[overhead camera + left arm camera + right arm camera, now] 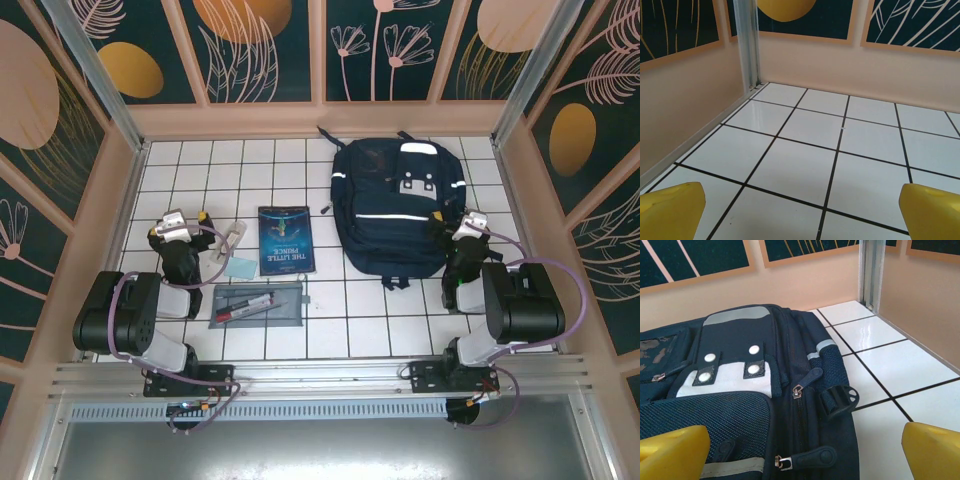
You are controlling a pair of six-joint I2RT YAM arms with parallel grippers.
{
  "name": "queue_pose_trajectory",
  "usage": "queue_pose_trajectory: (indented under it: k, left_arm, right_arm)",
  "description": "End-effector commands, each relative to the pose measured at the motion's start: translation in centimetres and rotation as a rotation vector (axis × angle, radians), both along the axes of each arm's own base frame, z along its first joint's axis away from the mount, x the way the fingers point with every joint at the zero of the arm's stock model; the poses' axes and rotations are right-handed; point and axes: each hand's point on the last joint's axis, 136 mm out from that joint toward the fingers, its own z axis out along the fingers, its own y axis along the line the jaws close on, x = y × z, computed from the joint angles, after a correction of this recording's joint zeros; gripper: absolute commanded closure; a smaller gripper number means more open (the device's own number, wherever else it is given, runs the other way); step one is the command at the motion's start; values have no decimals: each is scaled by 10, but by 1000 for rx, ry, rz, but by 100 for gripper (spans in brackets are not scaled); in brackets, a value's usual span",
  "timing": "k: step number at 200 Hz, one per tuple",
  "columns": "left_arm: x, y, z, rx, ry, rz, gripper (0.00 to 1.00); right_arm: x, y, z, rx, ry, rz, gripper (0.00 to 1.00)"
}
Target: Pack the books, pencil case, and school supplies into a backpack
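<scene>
Beside the backpack (390, 200), right gripper (456, 222) wide and empty, left gripper (186, 220) wide, near the book (286, 238).

White glossy tiled floor with dark grout lines (360, 310) spreading wall to wall, reflecting soft light near corners. Low plain peach-coloured walls (320, 120) enclosing it on three sides. Dark teal wall panels with orange discs and pale line-drawn plants (380, 50) sitting above, peach strips framing each. Silver metal corner posts (90, 60) rising at both far corners. Pale aluminium rail (320, 372) running along near edge, perforated grey strip (330, 410) and dull grey metal sheet (320, 450) lying below it. Even, diffuse light falling throughout.
</scene>
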Motion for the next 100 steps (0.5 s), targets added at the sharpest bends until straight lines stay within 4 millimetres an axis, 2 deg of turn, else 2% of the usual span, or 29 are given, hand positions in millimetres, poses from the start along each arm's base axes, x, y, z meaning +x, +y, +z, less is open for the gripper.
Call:
queue_pose_trajectory:
  k: [1,100]
  left_arm:
    - [2,1,8,4,-31,0,1]
    - [2,1,8,6,-30,0,1]
  right_arm:
    - [3,3,7,-16,-27,11,1]
    - [3,3,7,-15,-25,11,1]
